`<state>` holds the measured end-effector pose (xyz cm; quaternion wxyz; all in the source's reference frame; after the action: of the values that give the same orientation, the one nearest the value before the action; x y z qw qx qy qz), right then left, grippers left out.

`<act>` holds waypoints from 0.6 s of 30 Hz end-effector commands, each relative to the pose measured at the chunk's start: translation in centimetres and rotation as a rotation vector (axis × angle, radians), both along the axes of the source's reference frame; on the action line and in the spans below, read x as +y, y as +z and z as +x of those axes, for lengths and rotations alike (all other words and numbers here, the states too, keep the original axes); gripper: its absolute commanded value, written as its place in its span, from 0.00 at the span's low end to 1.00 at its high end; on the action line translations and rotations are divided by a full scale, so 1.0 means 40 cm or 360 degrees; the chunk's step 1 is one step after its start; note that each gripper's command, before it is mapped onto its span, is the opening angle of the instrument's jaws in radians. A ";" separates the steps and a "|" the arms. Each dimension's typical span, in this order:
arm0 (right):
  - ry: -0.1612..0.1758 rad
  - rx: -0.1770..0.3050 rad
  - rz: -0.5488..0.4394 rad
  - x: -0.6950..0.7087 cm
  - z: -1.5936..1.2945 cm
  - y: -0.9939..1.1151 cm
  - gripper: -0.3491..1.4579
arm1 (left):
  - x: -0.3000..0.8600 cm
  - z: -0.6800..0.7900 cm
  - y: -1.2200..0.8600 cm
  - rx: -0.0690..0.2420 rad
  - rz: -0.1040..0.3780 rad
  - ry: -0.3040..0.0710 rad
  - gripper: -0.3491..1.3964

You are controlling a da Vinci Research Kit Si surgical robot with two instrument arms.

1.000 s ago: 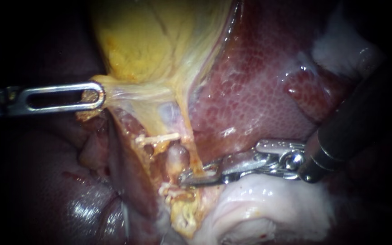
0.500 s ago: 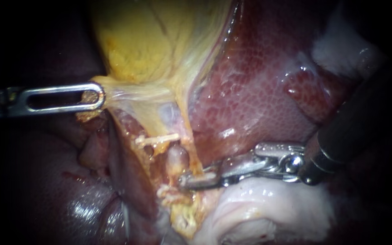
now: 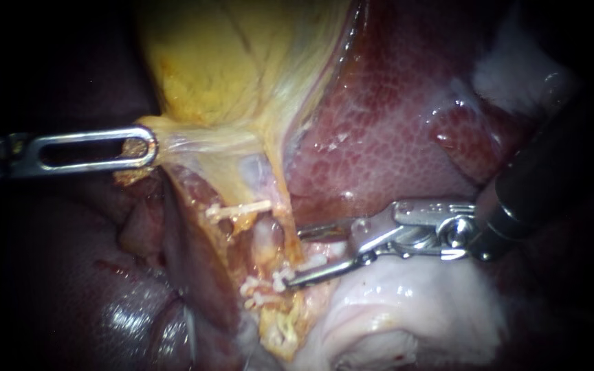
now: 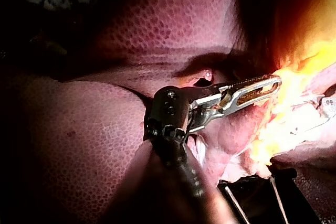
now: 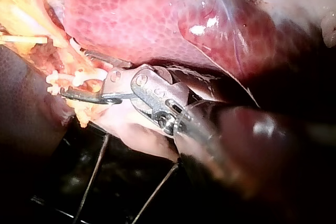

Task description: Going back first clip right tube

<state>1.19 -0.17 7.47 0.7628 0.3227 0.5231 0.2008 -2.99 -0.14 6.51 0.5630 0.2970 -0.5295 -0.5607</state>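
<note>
The right instrument (image 3: 295,255) comes in from the right, low over the pale tissue, with its jaws standing apart and gripping nothing. The new white clip (image 3: 305,264) sits across the right tube (image 3: 287,218), just above the lower jaw and inside the open gap. That tube runs roughly up and down in the endoscope view, across the line of the jaws, so the way out is probably straight back along the shaft, to the right, without snagging the clip. The left instrument (image 3: 147,145) is well apart on the other side, its jaws clenched on the yellowish edge of the gallbladder (image 3: 228,62) and holding it taut beside the liver (image 3: 393,117).
</note>
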 end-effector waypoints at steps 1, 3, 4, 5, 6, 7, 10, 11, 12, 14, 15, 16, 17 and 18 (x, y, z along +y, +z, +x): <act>-0.0008 0.0008 -0.0008 0.0008 -0.0015 -0.0018 0.52 | 0.0000 0.0001 -0.0001 -0.0001 0.0000 0.0000 0.00; -0.0020 0.0022 -0.0022 0.0020 -0.0039 -0.0046 0.52 | 0.0000 0.0002 -0.0001 -0.0001 0.0000 0.0001 0.00; -0.0033 0.0035 -0.0038 0.0029 -0.0054 -0.0065 0.52 | 0.0000 0.0003 -0.0001 -0.0001 0.0000 0.0001 0.00; -0.0029 0.0036 -0.0046 0.0033 -0.0062 -0.0074 0.52 | 0.0000 0.0003 -0.0001 -0.0001 0.0000 0.0001 0.00; -0.0021 0.0036 -0.0062 0.0043 -0.0077 -0.0094 0.52 | 0.0000 0.0003 -0.0001 -0.0001 0.0000 0.0001 0.00; -0.0016 0.0035 -0.0068 0.0051 -0.0088 -0.0108 0.52 | -0.0001 0.0003 -0.0001 -0.0001 0.0000 0.0001 0.00; 0.0013 0.0040 -0.0113 0.0083 -0.0126 -0.0168 0.52 | -0.0001 0.0003 0.0000 -0.0001 -0.0001 0.0001 0.00; 0.0020 0.0042 -0.0122 0.0092 -0.0136 -0.0185 0.52 | -0.0001 0.0003 0.0000 -0.0001 -0.0001 0.0001 0.00; 0.0026 0.0047 -0.0139 0.0102 -0.0146 -0.0203 0.52 | -0.0001 0.0003 0.0000 -0.0001 -0.0001 0.0001 0.00; 0.0047 0.0053 -0.0153 0.0123 -0.0170 -0.0246 0.52 | -0.0001 0.0002 0.0001 -0.0001 -0.0001 0.0001 0.00; 0.0056 0.0060 -0.0162 0.0132 -0.0180 -0.0263 0.52 | -0.0001 0.0002 0.0002 -0.0001 -0.0001 0.0001 0.00; 0.0062 0.0063 -0.0172 0.0140 -0.0189 -0.0279 0.52 | -0.0001 0.0001 0.0003 -0.0001 -0.0001 0.0001 0.00; 0.0075 0.0071 -0.0178 0.0150 -0.0202 -0.0297 0.52 | -0.0001 0.0000 0.0005 -0.0001 -0.0002 0.0001 0.00; 0.0081 0.0073 -0.0181 0.0157 -0.0211 -0.0309 0.52 | -0.0002 -0.0001 0.0007 -0.0001 -0.0003 0.0000 0.00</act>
<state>0.32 0.48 6.20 0.7612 0.2678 0.5619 0.1821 -2.99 -0.15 6.54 0.5630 0.2971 -0.5304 -0.5598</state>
